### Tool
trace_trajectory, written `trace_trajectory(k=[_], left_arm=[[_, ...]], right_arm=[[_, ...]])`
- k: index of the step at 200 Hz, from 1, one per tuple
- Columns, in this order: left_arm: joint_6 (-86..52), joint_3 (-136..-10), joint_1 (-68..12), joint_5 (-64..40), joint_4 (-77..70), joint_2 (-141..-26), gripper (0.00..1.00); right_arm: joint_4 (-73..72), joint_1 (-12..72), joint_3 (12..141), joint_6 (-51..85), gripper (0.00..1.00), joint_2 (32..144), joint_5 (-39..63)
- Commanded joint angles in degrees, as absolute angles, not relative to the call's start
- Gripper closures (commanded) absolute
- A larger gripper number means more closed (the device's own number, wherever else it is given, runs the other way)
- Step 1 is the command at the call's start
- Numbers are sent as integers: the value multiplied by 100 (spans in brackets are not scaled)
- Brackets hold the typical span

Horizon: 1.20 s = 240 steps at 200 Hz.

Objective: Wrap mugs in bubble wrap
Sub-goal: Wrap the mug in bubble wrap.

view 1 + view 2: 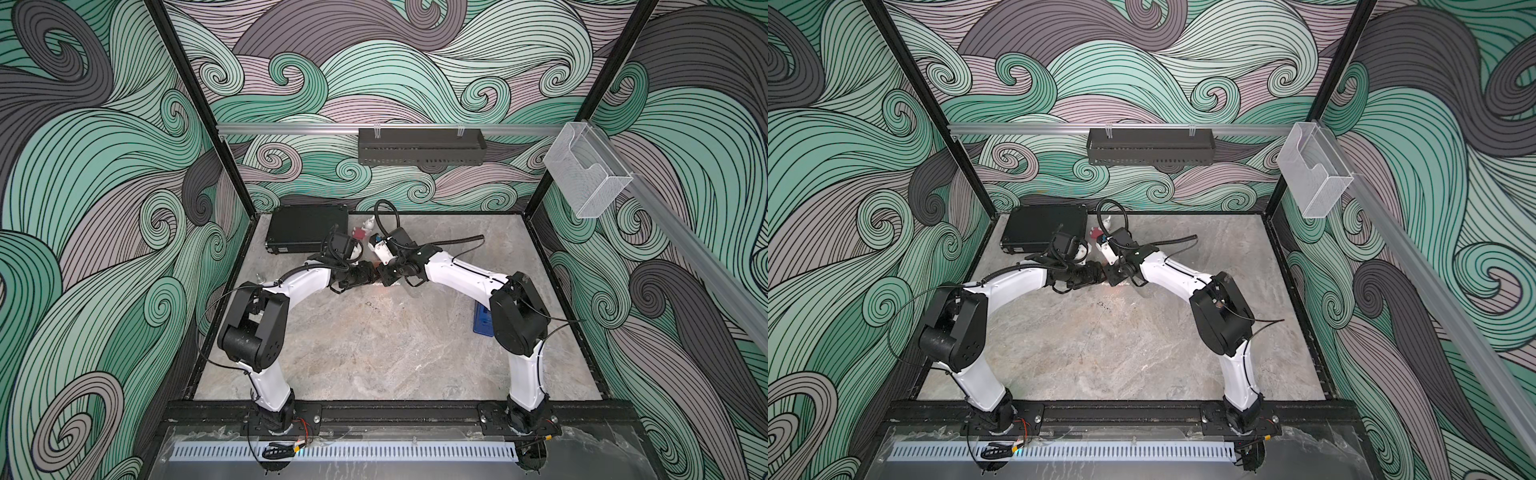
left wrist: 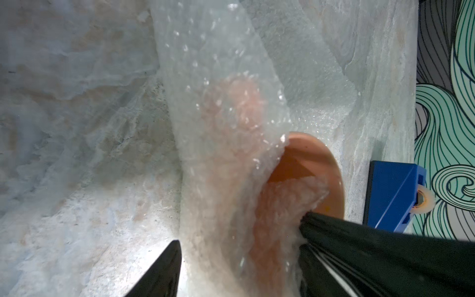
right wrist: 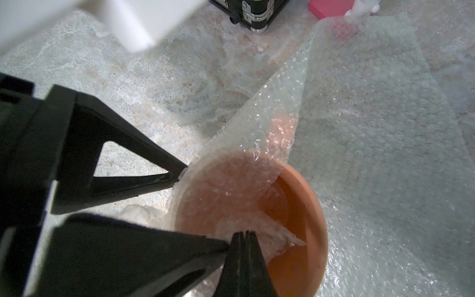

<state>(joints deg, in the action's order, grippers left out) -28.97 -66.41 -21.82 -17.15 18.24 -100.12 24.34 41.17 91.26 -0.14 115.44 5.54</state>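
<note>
Marble table [image 1: 374, 353], one mug [image 3: 303, 257], one bubble wrap [image 3: 372, 128], left hand [image 3: 204, 211] spread, right hand [image 3: 244, 232] pinching it

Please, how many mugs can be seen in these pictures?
1. The mug sits on the bubble wrap, a little beyond the middle of the table, partly covered by the wrap. Others could be hidden from view.

Mug [image 3: 295, 203]: outer wall and handle hidden under bubble wrap [image 3: 359, 123] beyond the fingertips [image 3: 177, 177]; in both top views, nearly concealed beneath left gripper [image 1: 371, 277] and right gripper [image 1: 384, 275].
</note>
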Motion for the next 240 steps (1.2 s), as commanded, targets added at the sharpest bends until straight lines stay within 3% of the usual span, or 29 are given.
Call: trace_trajectory(k=[1, 49, 84, 159, 240], left_arm=[[-2857, -6828, -2143, -1458, 2052, -10251, 37], [-2824, -6847, -2135, -1426, 2105, -10382, 39], [-2810, -6882, -2132, -1439, 2133, -10416, 39], [-2766, -6961, -2132, -1477, 2192, -10494, 40], [-2729, -7014, -2140, -1529, 2246, -10525, 41]], right_arm=[[2492, 4077, 9247, 103, 99, 11472, 675], [2540, 4029, 8888, 375, 66, 10709, 286], [2593, 3700, 8353, 758, 51, 10172, -148], [2919, 2135, 7901, 2006, 45, 10365, 323], [2771, 1467, 8257, 2645, 41, 11391, 1286]])
